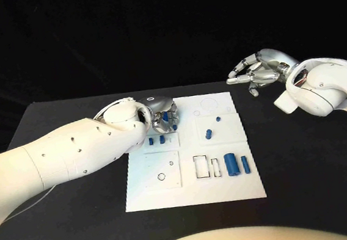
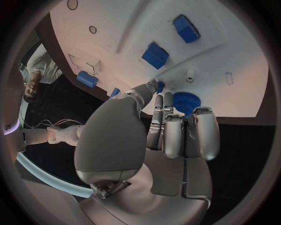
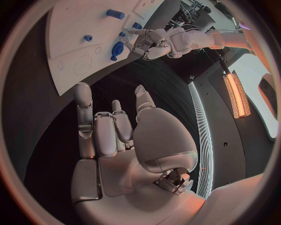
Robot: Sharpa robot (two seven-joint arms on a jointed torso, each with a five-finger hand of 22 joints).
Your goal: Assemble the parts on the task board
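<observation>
The white task board [image 1: 193,185] lies mid-table. My left hand [image 1: 156,111] hovers over its far left corner close above the board, with a blue gear [image 2: 186,102] lying on the board [image 2: 222,56] behind its fingers. A small blue piece [image 2: 159,86] shows at the thumb tip. Two blue blocks [image 2: 155,55] lie just in front of the hand, on its near side. The right wrist view shows this hand [image 3: 153,38] by the gear [image 3: 117,48] on the board [image 3: 76,28]. My right hand [image 1: 255,71] hangs over the bare table past the board's far right corner, fingers loosely curled, holding nothing.
Two blue cylinders [image 1: 231,163] lie side by side near the board's right front, beside rectangular slots [image 1: 201,166]. Small blue pieces [image 1: 209,132] sit mid-board. Round holes [image 1: 161,176] mark the left front plate. Black table surrounds the board.
</observation>
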